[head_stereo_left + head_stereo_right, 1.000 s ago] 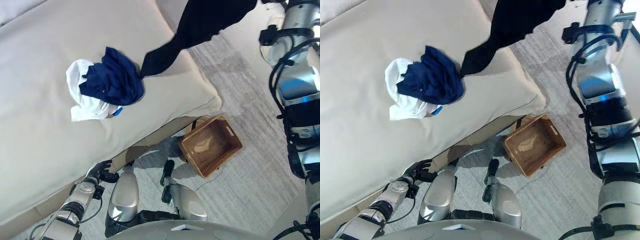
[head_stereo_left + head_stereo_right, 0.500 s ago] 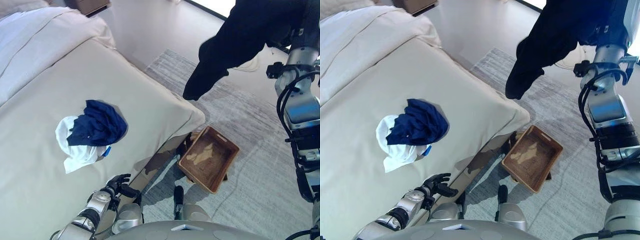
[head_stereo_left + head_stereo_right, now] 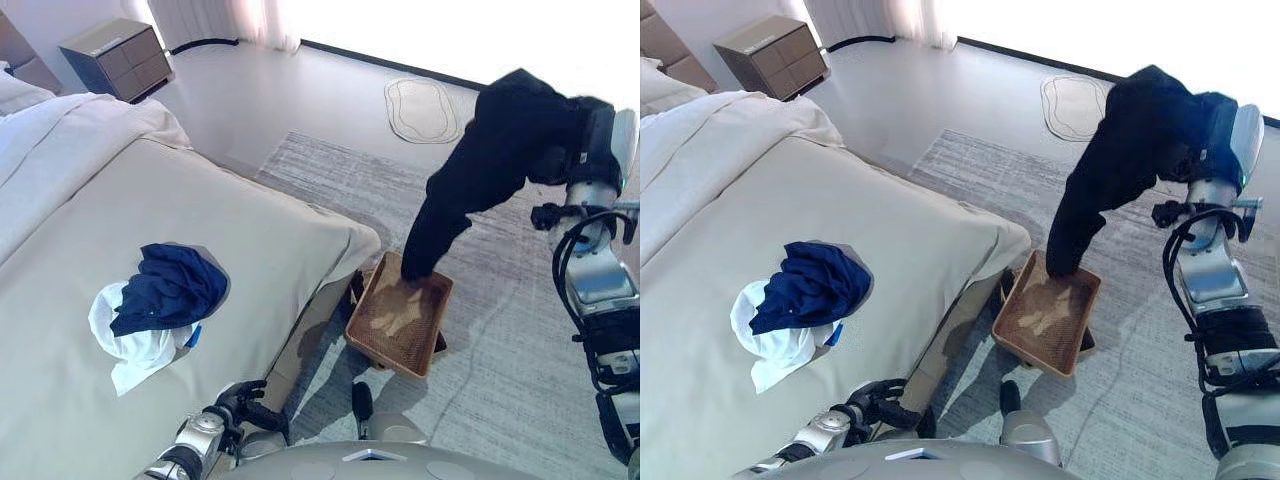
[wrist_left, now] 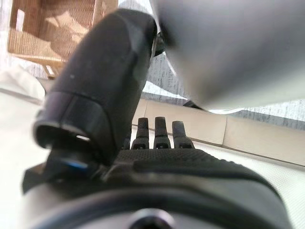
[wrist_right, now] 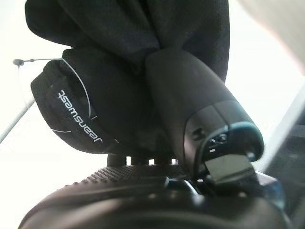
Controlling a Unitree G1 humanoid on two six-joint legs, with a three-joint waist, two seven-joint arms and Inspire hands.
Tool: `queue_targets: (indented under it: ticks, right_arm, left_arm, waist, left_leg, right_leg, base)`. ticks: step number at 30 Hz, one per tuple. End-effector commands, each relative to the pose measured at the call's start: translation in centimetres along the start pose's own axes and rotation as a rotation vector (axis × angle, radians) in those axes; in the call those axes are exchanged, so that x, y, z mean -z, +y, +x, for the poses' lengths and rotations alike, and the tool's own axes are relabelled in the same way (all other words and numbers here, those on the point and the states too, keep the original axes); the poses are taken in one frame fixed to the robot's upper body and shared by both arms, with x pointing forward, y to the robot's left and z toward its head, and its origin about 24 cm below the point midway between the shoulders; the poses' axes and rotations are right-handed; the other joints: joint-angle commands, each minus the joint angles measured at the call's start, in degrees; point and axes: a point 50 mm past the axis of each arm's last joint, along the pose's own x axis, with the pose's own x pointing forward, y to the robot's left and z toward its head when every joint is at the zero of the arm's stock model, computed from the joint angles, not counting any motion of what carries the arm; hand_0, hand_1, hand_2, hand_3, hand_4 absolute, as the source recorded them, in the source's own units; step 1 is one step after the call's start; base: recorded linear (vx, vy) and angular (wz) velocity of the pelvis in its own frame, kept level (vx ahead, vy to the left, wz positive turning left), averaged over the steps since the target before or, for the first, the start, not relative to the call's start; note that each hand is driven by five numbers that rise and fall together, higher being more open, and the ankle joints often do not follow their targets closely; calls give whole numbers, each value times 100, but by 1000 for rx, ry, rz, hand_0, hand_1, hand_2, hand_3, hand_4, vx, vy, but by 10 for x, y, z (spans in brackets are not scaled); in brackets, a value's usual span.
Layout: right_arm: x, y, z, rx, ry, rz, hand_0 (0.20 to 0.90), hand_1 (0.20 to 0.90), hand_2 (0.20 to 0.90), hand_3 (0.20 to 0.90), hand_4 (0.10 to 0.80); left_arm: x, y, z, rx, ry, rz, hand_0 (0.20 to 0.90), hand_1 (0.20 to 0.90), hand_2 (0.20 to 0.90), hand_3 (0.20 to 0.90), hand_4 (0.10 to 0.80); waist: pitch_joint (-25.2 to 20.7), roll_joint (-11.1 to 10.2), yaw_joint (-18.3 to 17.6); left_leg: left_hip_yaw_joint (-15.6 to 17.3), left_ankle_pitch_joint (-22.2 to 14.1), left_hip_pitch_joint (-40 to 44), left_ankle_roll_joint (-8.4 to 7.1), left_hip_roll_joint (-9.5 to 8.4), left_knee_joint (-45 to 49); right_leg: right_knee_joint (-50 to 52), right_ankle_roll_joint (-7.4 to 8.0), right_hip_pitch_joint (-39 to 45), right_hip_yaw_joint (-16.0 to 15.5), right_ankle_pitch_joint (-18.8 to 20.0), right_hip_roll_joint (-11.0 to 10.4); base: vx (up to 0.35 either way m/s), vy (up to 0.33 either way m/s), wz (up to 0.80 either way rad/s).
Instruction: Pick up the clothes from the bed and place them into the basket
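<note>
Right eye view: black garment (image 3: pixel 1118 160) over basket (image 3: pixel 1012 330).

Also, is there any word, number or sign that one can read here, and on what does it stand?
One white printed word with a curved line, on the black garment held in the right hand: it shows reversed, but reads "Jeanswest".
Nothing else bears text.

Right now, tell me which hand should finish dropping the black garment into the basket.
Right. The right hand grips the black garment, whose lower end hangs into the basket. The left hand sits by the bed.
</note>
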Motion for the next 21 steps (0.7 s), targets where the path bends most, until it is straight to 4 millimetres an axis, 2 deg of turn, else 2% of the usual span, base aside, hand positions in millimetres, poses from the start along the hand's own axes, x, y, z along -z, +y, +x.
queue_targets:
  ticks: [1, 7, 12, 15, 19, 20, 21]
  right_arm:
    - [-37, -21, 18, 121, -160, 119, 300, 300, 300, 200, 100]
    - [-14, -4, 14, 30, -74, 38, 300, 300, 300, 200, 100]
    - [0, 1, 26, 8, -8, -53, 300, 300, 300, 200, 100]
    - [-2, 6, 37, 3, 15, -103, 300, 300, 300, 200, 100]
    - [-4, 13, 47, -9, 74, -164, 300, 300, 300, 200, 100]
    - [-3, 13, 51, -6, 96, -185, 900, 900, 900, 900, 800]
    - [-5, 11, 55, -2, 118, -206, 900, 900, 900, 900, 800]
  left_arm:
    - [-8, 9, 2, -18, -14, 37, 900, 900, 900, 900, 800]
    - [-35, 13, 4, -42, -110, -8, 900, 900, 900, 900, 800]
    - [-78, 19, 3, -64, -265, -54, 900, 900, 900, 900, 800]
    - [-102, 23, -1, -70, -361, -87, 900, 900, 900, 900, 800]
    - [-121, 26, -6, -70, -455, -115, 900, 900, 900, 900, 800]
    - [-125, 26, -8, -65, -474, -119, 900, 900, 900, 900, 800]
    - [-128, 26, -9, -61, -490, -120, 900, 900, 900, 900, 800]
  waist:
    - [-219, -243, 62]
    - [286, -110, -13]
    - [994, 162, 7]
    - [1375, 387, 76]
    - [1717, 600, 208]
    - [1801, 683, 262]
    - [1841, 754, 310]
  left_leg:
    - [-262, -647, -215, 16, -114, 582]
    - [-423, -637, -690, -18, -135, 944]
    - [-613, -525, -1308, -38, -234, 1210]
    - [-719, -429, -1833, 1, -328, 1420]
    - [-855, -314, -2492, 46, -463, 1700]
    - [-889, -251, -2638, 50, -496, 1726]
    - [-901, -203, -2787, 48, -515, 1732]
  right_leg:
    - [388, -90, 18, -234, -410, -16]
    - [940, -193, -495, -278, -571, -126]
    - [1434, -260, -1177, -343, -657, -238]
    - [1897, -303, -1823, -390, -717, -287]
    - [2406, -359, -2526, -423, -801, -294]
    - [2504, -375, -2673, -447, -818, -287]
    - [2564, -378, -2822, -463, -833, -290]
  base:
    - [-53, -38, -8]
    - [-129, -32, -1]
    - [-185, -20, 11]
    - [-175, -2, 6]
    - [-96, -22, 5]
    - [-54, -34, 13]
    - [-70, -41, 13]
